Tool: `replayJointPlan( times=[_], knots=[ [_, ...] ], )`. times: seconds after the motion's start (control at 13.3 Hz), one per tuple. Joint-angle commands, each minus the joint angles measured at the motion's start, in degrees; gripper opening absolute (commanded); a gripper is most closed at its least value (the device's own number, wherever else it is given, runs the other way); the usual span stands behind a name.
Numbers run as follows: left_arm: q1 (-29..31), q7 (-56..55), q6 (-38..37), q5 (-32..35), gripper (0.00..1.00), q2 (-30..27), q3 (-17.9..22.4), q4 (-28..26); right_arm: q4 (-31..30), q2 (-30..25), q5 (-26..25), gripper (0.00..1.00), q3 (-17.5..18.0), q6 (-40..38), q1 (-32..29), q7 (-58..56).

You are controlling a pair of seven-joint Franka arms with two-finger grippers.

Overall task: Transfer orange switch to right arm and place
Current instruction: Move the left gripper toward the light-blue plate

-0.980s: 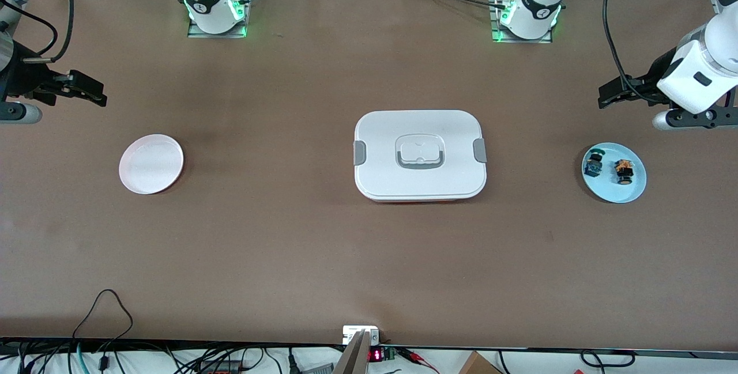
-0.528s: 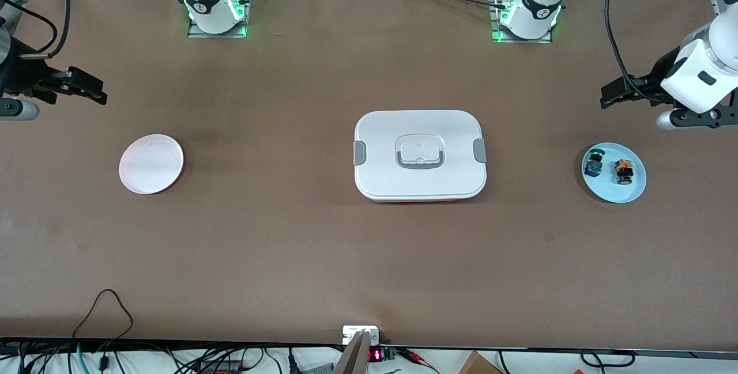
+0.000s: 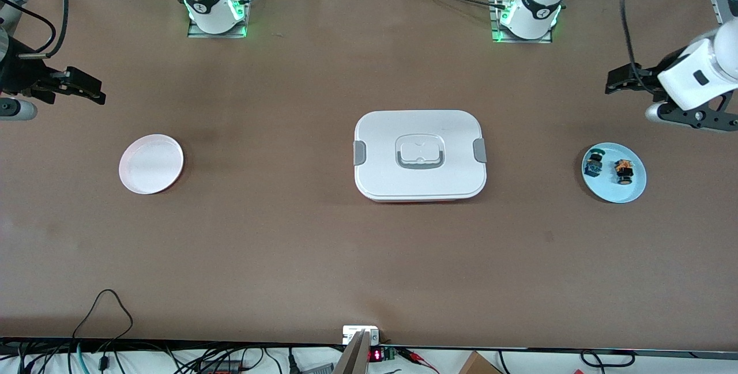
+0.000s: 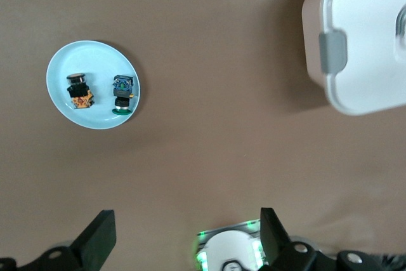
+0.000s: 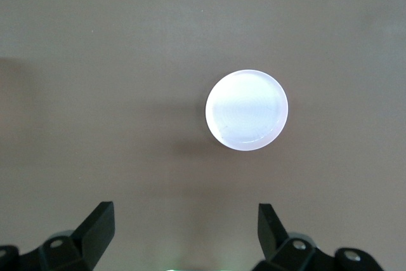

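front view: the left arm's black linkage gripper [image 3: 620, 80] is recorded high over bare table toward the left arm's end. against the frames of a second ago it is found drawn toward the table edge, farther from the round light-blue plate [image 3: 631, 189]. its fingers [image 4: 98, 239] are seen spread wide in the left wrist view, with nothing between them.

the small black push-button switch with the orange cap [image 3: 622, 169] is noted lying on the blue plate, just beside the similar blue-green switch [image 3: 592, 163], untouched.

the right arm's slim black gripper [image 3: 86, 89] is held over bare table at the right arm's end, shifted only slightly, released and empty; this arm waits. the round pink-white plate [image 3: 151, 163] and the closed white lidded box [image 3: 420, 155] are unchanged.

judgement: no pick is begun; the left arm is not yet closing on the switch, so the handover remains entirely outstanding.
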Motion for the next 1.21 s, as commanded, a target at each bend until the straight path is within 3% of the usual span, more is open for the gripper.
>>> replayJointPlan(
  times=[0.0, 0.15, 0.45, 0.75, 1.13],
  knots=[
    [3.64, 14.5, 0.32, 2.55, 1.0, 2.18, -0.04, -0.47, -0.03, -0.2, -0.13, 1.0, -0.09, 0.09, -0.32, 0.02],
    [5.39, 27.05, 3.12, 6.42, 1.0, 3.84, -0.04, -2.57, -0.2, -0.2, -0.14, 1.0, -0.26, -0.09, -0.93, 0.02],
    [12.86, 47.03, 12.6, 6.78, 1.0, 5.97, -0.04, -11.25, -0.29, -0.2, -0.4, 1.0, -0.09, -0.35, -0.76, -0.24],
    [18.66, 72.23, 34.2, 6.88, 1.0, 6.57, -0.04, -22.24, -0.29, -0.2, -0.49, 1.0, -0.09, -1.67, -0.94, -0.33],
    [21.48, 88.71, 45.75, 6.44, 1.0, 15.17, -0.39, -22.97, -0.9, -0.73, -0.4, 1.0, -0.35, -1.32, -1.81, -0.16]
  ],
)
